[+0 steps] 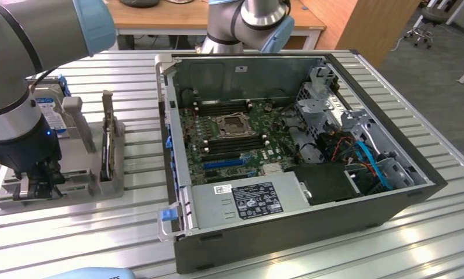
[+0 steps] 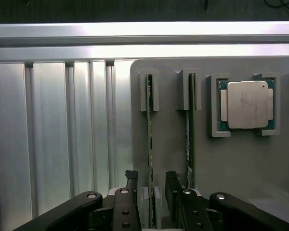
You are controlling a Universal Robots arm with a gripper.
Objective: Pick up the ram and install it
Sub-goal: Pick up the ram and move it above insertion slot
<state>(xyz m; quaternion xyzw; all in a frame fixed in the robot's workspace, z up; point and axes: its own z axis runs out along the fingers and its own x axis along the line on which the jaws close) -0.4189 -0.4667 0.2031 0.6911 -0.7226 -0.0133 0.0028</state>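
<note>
My gripper (image 2: 150, 179) stood half open over the grey holder (image 2: 231, 168), one finger (image 2: 130, 179) on each side of the ram (image 2: 149, 130). The ram stood upright on its long edge in slotted posts. There was a sliver of air between each pad and the board, so I gripped nothing. My outer finger hung right at the holder's edge, with bare slatted table (image 2: 53, 139) beyond it. My other finger sat in the narrow lane between the ram and a second stick (image 2: 189, 125), which stood parallel just beside it. Past that stick, the processor chip (image 2: 245, 105) lay flat in its own frame. In the exterior view the holder sat at the exterior view's left, well apart from the open computer case (image 1: 294, 232).
</note>
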